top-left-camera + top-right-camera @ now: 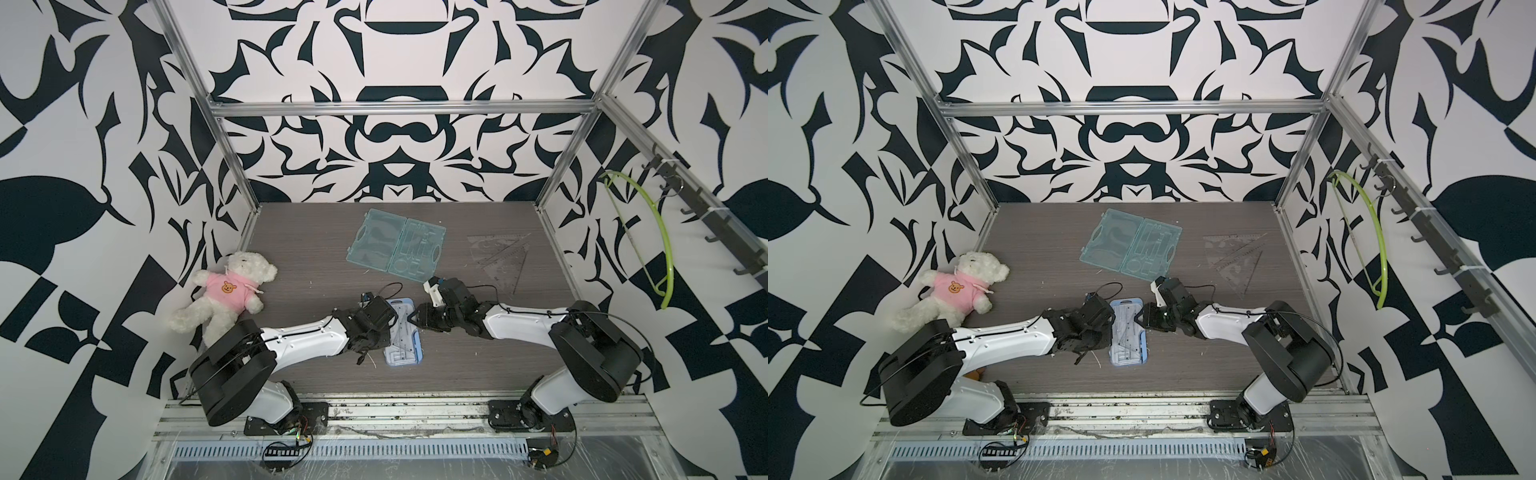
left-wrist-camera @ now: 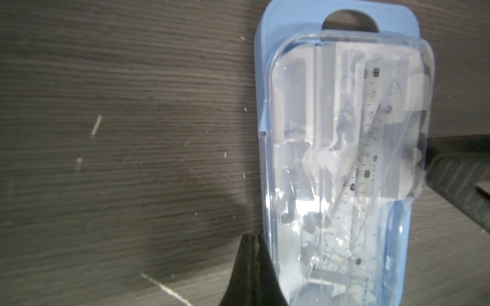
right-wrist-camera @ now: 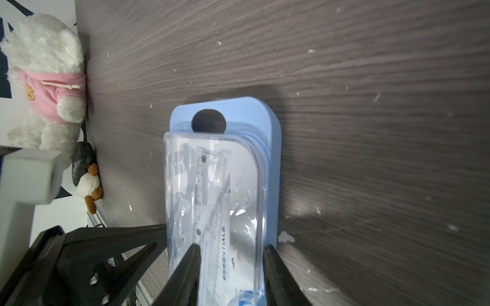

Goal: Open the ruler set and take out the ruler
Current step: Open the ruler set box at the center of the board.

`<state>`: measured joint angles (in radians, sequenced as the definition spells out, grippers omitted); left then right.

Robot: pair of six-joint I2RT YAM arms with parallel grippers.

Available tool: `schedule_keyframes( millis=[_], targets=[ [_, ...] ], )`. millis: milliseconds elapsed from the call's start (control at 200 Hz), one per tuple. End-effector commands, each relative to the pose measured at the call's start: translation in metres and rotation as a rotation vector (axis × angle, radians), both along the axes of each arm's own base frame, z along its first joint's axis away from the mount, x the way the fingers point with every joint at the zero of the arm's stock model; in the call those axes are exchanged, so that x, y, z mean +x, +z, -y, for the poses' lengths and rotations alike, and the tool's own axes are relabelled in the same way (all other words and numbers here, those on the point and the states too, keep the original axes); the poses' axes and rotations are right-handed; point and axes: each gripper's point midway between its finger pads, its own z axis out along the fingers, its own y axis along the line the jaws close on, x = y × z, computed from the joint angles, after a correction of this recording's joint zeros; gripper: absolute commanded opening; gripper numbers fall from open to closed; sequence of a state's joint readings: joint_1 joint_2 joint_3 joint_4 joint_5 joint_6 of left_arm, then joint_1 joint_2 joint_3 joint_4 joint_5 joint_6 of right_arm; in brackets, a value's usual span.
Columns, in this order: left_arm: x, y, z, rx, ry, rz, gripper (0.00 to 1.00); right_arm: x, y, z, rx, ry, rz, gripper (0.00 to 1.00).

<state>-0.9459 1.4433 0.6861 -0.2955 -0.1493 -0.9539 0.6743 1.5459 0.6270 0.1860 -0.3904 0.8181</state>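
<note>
The ruler set is a light blue tray with a clear lid. It lies flat at the table's middle between my two arms, lid up. A clear ruler with black marks shows through the lid. My left gripper is shut, and its tips touch the set's left long edge. My right gripper reaches in from the right with its jaws apart. One finger lies over the lid, and the other sits at the tray's outer edge.
An open teal plastic case lies at the back middle. Clear set squares lie at the back right. A white teddy bear in a pink shirt sits at the left wall. A green hanger hangs on the right wall.
</note>
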Motion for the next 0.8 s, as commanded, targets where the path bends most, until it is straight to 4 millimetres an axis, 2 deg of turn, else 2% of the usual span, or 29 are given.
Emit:
schedule_keyframes(
  millis=[0,420,660,795],
  targets=[
    [0.000,0.001,0.002,0.012,-0.005,-0.006,0.00,0.004,0.004,-0.002,0.027,-0.005,0.013,0.40],
    [0.000,0.001,0.004,0.014,-0.009,-0.006,0.00,0.005,-0.005,-0.004,0.011,0.002,0.000,0.43],
    [0.000,0.000,0.004,0.019,-0.010,-0.008,0.00,0.006,0.004,-0.003,0.022,-0.003,0.018,0.35],
    [0.001,-0.001,0.005,0.019,-0.009,-0.010,0.00,0.005,0.009,-0.002,0.029,-0.006,0.026,0.27]
  ],
)
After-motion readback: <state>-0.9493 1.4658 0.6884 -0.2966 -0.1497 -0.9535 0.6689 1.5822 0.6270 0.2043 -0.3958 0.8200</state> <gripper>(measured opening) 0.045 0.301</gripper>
